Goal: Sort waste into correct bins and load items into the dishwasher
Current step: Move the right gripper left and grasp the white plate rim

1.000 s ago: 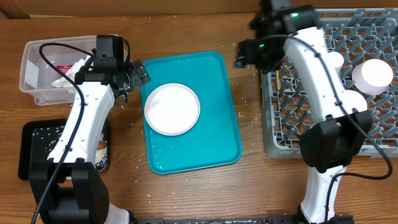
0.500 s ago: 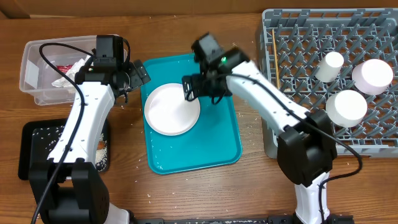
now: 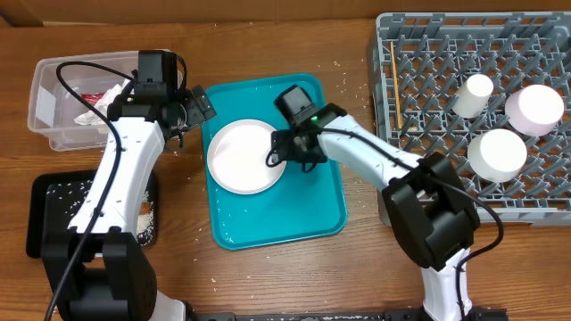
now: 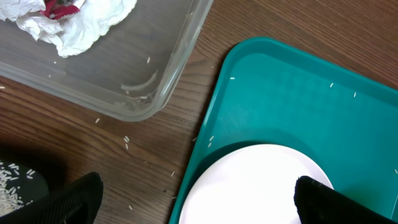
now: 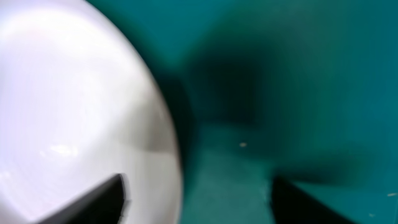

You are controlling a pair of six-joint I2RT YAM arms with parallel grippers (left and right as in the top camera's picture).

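Reaching leftward, R gripper (image 3: 285,160) prob. straddles plate (image 3: 236,160) rim.

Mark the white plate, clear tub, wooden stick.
white plate (image 3: 239,159), overhead view, bare centre
clear tub (image 3: 52,111), overhead view, bare floor by left wall
wooden stick (image 3: 394,85), overhead view, mid-length

Bright, even light; plate (image 5: 74,93) blurred (right wrist)

A robotics lab staged as a dish-clearing station; wooden bench (image 3: 357,276); left arm (image 3: 120,169) and right arm (image 3: 370,156) standing on it; grey dish rack (image 3: 428,107), teal tray (image 3: 317,205).
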